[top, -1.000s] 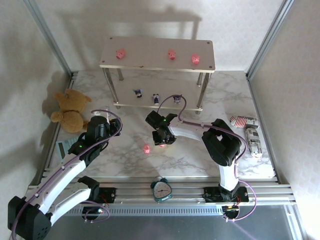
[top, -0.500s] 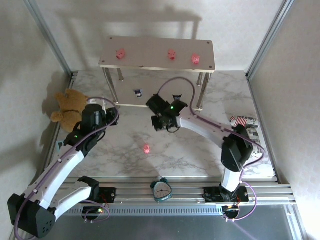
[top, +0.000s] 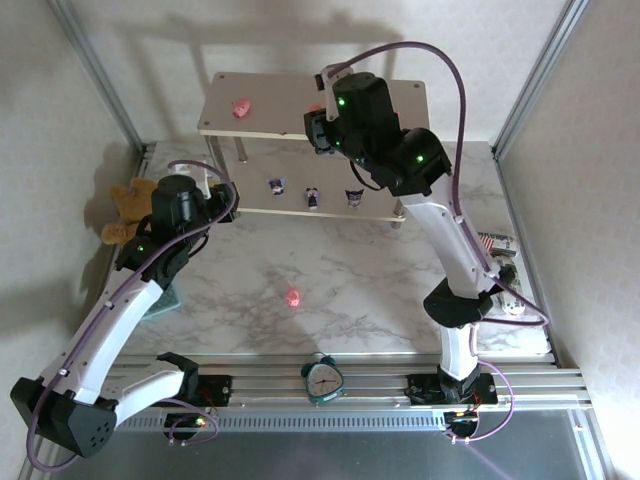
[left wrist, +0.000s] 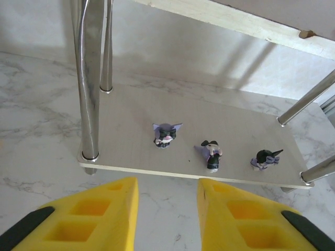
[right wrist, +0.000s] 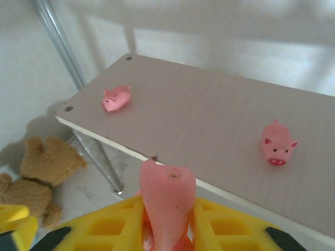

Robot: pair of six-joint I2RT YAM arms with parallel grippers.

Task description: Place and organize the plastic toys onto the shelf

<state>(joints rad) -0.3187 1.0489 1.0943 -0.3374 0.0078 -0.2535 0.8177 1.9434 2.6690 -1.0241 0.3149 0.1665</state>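
- Clock of teal metal with a round white face stands at six o'clock in the overhead view, on the ribbed aluminium rail between the two arm bases.
- Loose pink pig of smooth plastic lies near the middle of the white marble-patterned tabletop, well apart from both grippers.
- Left gripper has blocky yellow fingers with square hollows. Its jaws stand apart with nothing between them, and it is aimed at twelve o'clock toward the lower board.
- Fuzzy brown teddy bear slumps at nine o'clock, just beside the left arm.
- Two-tier shelf of matt pale beige boards on thin shiny silver legs stands at twelve o'clock, its long axis running from nine to three.
- Three purple-and-white figurines stand upright in a row along that axis on the lower board, beyond the left fingertips and apart from them.
- Right gripper hangs over the top board's near edge, clenched on the held pink pig. The pig is glossy and rounded, and its long axis runs along the fingers. Its blunt, dimpled end juts past the fingertips toward twelve o'clock.
- Three resting pink pigs lie on the top board. One lies at ten o'clock of the held one, snout toward nine. Another lies at two o'clock, snout toward the camera.
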